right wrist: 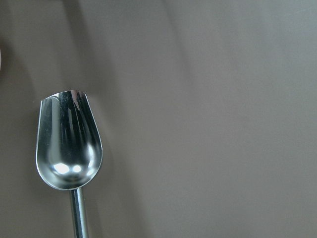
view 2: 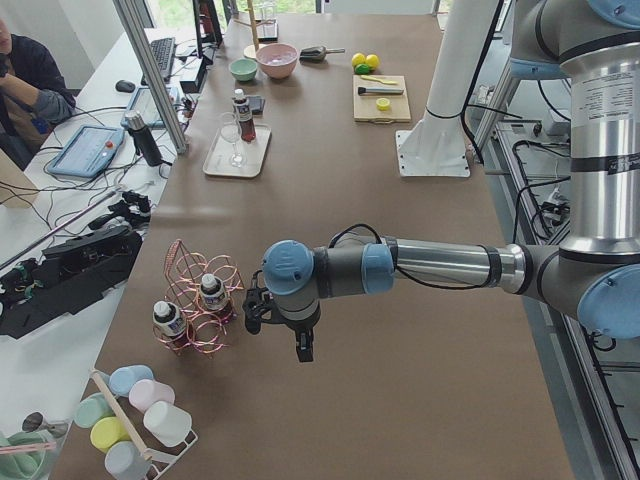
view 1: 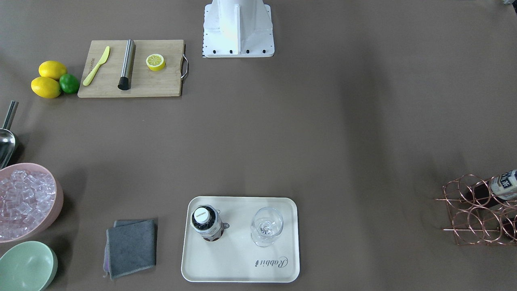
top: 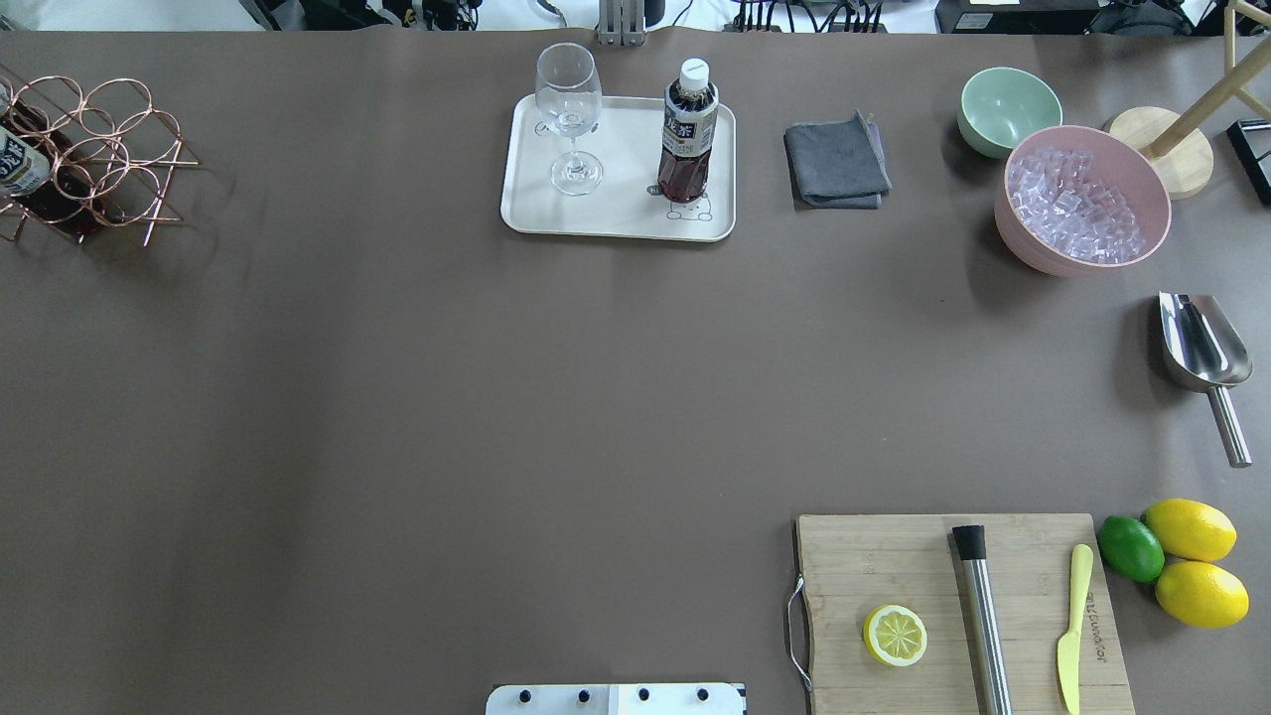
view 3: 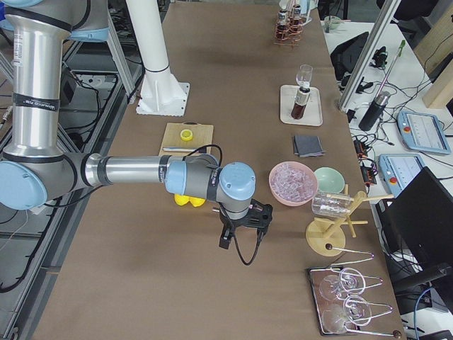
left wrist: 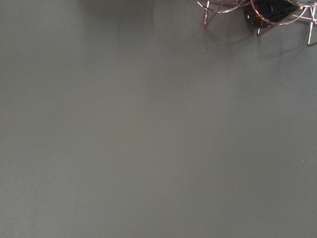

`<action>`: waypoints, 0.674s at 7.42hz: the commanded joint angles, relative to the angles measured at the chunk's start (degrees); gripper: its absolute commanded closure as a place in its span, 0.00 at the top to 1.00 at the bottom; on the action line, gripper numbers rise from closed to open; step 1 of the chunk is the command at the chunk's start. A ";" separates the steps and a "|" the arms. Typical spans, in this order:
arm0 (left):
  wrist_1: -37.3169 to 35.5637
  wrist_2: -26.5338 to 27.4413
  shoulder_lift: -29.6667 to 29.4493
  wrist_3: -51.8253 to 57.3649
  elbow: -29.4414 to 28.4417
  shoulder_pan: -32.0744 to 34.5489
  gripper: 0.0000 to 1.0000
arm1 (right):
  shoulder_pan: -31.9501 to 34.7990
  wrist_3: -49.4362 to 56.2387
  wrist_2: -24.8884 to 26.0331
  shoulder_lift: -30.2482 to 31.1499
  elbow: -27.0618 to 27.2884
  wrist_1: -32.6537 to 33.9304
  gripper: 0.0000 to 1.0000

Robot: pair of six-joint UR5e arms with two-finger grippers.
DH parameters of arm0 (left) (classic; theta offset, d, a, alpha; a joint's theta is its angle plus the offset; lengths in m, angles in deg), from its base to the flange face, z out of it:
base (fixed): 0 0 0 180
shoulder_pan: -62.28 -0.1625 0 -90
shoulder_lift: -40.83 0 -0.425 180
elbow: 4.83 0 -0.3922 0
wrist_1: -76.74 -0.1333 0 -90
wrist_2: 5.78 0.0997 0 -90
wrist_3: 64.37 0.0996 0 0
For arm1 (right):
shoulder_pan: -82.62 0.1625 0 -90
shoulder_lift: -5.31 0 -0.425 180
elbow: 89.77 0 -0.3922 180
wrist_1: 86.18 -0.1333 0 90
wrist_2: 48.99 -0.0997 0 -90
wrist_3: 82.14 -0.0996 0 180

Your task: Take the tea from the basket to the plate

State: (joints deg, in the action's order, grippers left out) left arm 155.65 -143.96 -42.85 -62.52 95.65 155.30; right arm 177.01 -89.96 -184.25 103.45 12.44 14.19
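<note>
Cutting board: a wooden cutting board [top: 864,556] is seen nearest the robot's base, on its right, carrying a lemon half [top: 895,635], a steel rod [top: 983,616] with a black end and a yellow knife [top: 1072,626].
Citrus: two whole lemons [top: 1192,529] and a lime [top: 1130,548] are grouped just beside the board's outer edge, touching one another.
Right tool: the right tool [view 3: 241,230] is held above the tabletop [top: 397,397]; it is wide open.
Scoop: a steel scoop [right wrist: 69,148] is seen lying flat below the right wrist camera, bowl away from the robot.
Left tool: the left tool [view 2: 278,335] is held above the tabletop near the basket; it is also wide open.
Basket: the basket [top: 109,149] is placed at the far left, with two bottles [view 2: 212,295] held in its cells.
Plate: the plate [top: 626,214] is set at the far edge, near the middle.
Tea: the tea [top: 687,134] is stood upright on the plate's right half, cap on, well apart from the basket.
Glass: a wine glass [top: 569,109] is stood upright on the plate's left half, apart from the tea.
Cloth: a folded grey cloth [top: 836,161] is laid just right of the plate.
Bowls: a mint-green bowl [top: 1008,109] and a pink bowl [top: 1023,243] of ice cubes are found at the far right, close together.
</note>
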 commanded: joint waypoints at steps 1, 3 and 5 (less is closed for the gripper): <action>2.28 0.19 0.18 -0.19 -0.54 -3.35 0.98 | 0.00 0.00 0.08 -0.14 0.01 0.00 1.00; 3.00 0.27 0.18 -0.19 -0.99 -3.72 0.98 | 0.00 0.00 0.08 -0.14 0.01 0.00 1.00; 3.00 0.27 0.10 -0.19 -1.08 -3.72 0.98 | 0.00 0.00 0.08 -0.14 0.01 0.00 1.00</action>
State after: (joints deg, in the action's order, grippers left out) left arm 158.54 -143.70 -42.70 -62.71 94.65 151.65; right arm 177.01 -89.96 -184.17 103.34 12.45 14.19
